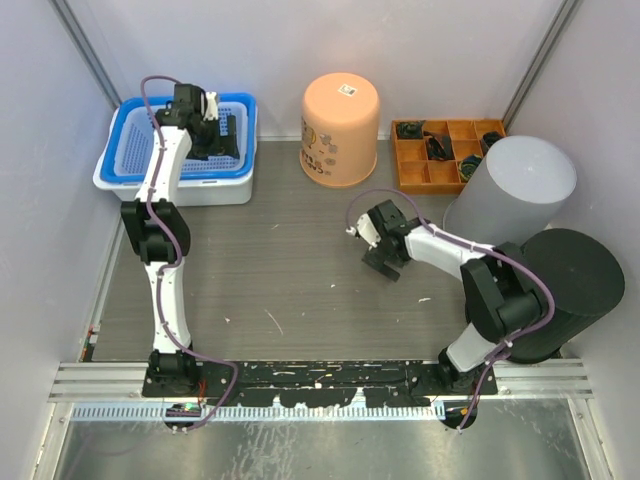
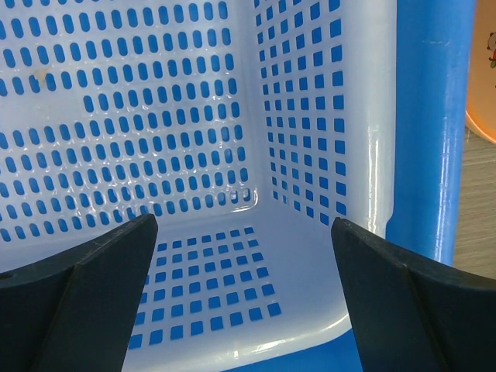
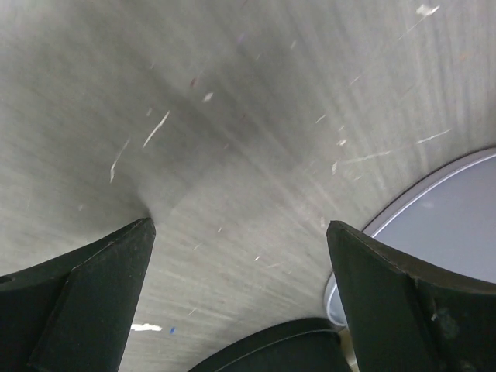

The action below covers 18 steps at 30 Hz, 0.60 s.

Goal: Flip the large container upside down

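The left tool [image 2: 242, 225] hung released and empty inside the blue-and-white basket [image 2: 430, 116], near a corner wall, at the far left of the counter [image 1: 280, 260]; the right tool [image 3: 240, 225], likewise spread, hovered over the counter beside the grey bin [image 1: 510, 185]. I judged the basket, the only vessel mouth-up, to be the large container and the step the approach; the next move called for clamping that wall and tipping it over. The arm and tight framing hid much of its floor.
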Available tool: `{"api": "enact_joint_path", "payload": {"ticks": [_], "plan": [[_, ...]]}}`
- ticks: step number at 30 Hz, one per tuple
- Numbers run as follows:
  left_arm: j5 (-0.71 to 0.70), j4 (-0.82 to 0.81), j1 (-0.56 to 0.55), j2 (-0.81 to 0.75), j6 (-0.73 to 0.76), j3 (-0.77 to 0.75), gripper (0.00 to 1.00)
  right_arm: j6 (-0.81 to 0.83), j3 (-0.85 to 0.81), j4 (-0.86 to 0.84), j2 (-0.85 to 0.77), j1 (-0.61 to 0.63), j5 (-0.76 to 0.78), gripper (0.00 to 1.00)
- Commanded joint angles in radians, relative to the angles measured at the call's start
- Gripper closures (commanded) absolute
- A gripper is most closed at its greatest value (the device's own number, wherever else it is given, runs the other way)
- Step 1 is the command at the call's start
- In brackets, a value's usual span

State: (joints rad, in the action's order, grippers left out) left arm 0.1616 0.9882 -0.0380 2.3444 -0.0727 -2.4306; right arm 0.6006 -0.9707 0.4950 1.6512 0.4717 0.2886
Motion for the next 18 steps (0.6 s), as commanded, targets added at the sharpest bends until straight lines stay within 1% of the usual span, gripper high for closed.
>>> {"api": "enact_joint_path", "payload": {"ticks": [1,6,13,18], "plan": [[0.06,-0.016,-0.018,-0.07,-0.055,-0.031,0.01,-0.008,0.087,0.003,-0.095,-0.002,-0.031,0.0],[0.069,-0.017,-0.023,-0.12,-0.059,-0.025,0.01,-0.041,0.148,-0.027,-0.132,-0.005,-0.018,0.0],[0.083,0.01,-0.051,-0.133,-0.068,-0.026,0.01,-0.098,0.236,-0.082,-0.138,-0.006,-0.029,0.0],[0.065,0.007,-0.082,-0.146,-0.053,-0.022,0.01,-0.104,0.254,-0.097,-0.147,-0.015,-0.029,0.0]]}}
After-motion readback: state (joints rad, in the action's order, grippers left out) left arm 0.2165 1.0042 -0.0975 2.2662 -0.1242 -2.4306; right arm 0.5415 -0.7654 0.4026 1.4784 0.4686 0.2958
